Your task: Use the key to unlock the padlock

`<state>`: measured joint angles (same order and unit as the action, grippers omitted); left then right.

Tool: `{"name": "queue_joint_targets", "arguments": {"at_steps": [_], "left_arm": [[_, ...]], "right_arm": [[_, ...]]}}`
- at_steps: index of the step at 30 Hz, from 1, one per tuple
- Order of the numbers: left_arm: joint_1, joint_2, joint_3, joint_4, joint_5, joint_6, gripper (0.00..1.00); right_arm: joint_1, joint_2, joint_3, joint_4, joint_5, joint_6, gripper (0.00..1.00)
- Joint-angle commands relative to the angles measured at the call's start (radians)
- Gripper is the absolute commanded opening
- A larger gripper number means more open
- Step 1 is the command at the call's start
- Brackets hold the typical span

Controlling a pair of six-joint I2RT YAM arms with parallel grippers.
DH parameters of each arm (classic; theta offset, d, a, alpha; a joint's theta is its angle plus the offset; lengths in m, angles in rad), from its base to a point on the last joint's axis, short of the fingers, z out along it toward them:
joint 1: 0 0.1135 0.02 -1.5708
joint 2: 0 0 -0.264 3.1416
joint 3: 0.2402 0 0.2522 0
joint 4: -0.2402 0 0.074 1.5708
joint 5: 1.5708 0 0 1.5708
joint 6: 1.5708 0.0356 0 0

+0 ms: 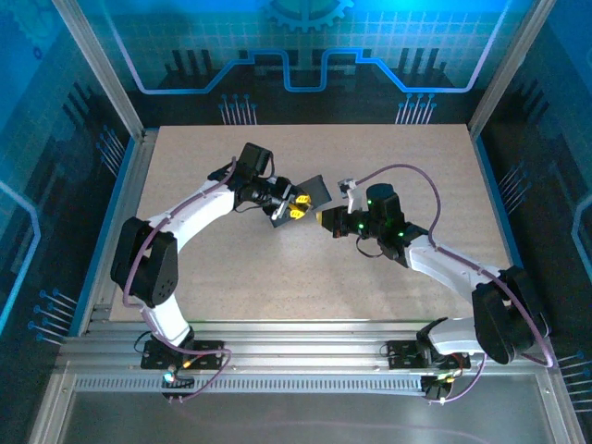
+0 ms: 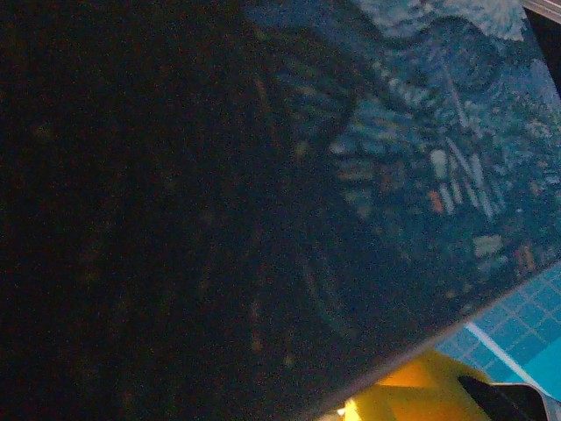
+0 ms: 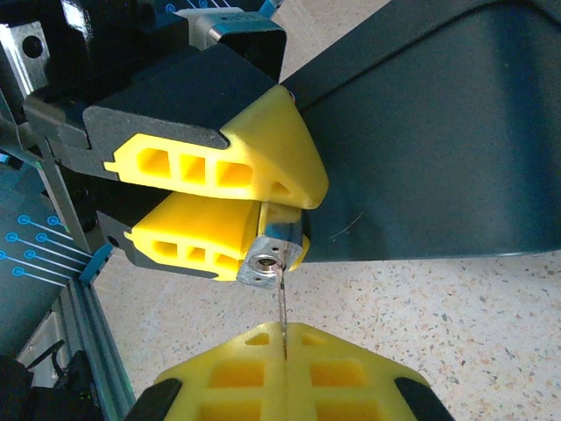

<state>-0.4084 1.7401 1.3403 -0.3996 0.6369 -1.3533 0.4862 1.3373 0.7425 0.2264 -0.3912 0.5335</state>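
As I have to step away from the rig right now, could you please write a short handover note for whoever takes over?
Left gripper: shut on the padlock, right beside the dark box.
Right gripper: shut on the key, blade pointing up at the padlock's keyhole.
Done: both things are gripped and the key tip is at the keyhole; how deep it sits cannot be told.
Left: probably seat the key fully, turn it and open the padlock.

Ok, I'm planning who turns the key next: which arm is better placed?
Right, probably. The right gripper pinches the key, its tip at the keyhole of the padlock; the left gripper holds that padlock.
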Motion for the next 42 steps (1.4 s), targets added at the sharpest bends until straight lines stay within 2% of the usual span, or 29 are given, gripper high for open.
{"name": "queue_joint_targets", "arguments": {"at_steps": [1, 42], "left_arm": [[0.009, -0.049, 0.024, 0.002, 0.038, 0.024, 0.00], [0.009, -0.067, 0.020, -0.047, 0.009, 0.041, 0.00]], "right_arm": [[0.014, -0.005, 0.021, 0.016, 0.028, -0.021, 0.00], [0.051, 0.043, 0.062, 0.084, 0.045, 0.003, 0.00]]}}
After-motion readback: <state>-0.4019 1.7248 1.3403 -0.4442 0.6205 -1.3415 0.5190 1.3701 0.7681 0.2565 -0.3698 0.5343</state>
